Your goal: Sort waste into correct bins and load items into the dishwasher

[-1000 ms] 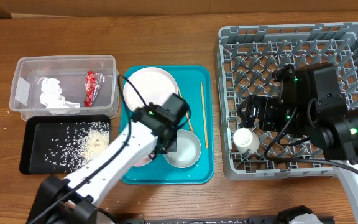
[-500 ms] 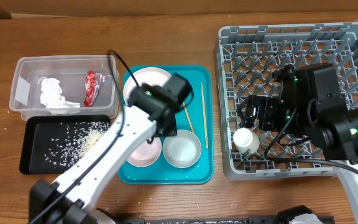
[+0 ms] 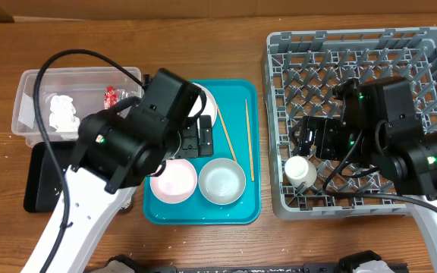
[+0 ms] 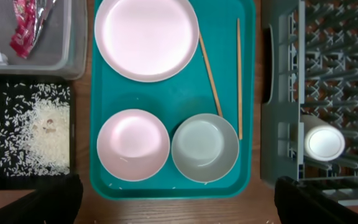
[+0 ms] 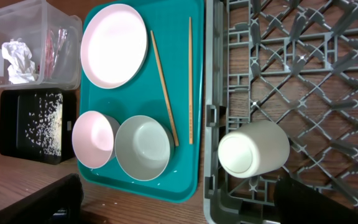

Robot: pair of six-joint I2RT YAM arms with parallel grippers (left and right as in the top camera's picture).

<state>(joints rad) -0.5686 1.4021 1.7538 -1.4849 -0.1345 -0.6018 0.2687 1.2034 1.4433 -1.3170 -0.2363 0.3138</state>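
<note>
On the teal tray, the pink bowl (image 4: 133, 144) and the grey bowl (image 4: 205, 147) stand side by side. Behind them lie the plate (image 4: 146, 37) and two chopsticks (image 4: 239, 74). My left gripper (image 4: 178, 202) hangs open above them, holding nothing. The white cup (image 5: 252, 149) stands upside down, leaning a little, in the front left corner of the dishwasher rack (image 3: 431, 45). My right gripper (image 5: 179, 205) is open over that corner, empty. The wrapper (image 4: 25, 28) and napkin (image 5: 18, 53) are in the clear tub (image 3: 29, 83). Rice (image 4: 42, 127) is spread in the black tray (image 3: 40, 182).
The teal tray (image 3: 203, 216) sits between the two bins on the left and the rack on the right. A few rice grains lie on the tray's front edge and on the wood in front of it. The left arm hides part of the tub and the black tray from above.
My left gripper has opened and drawn up and back from the bowls toward the plate, leaving the pink bowl uncovered on the teal tray. The right arm has not moved.
</note>
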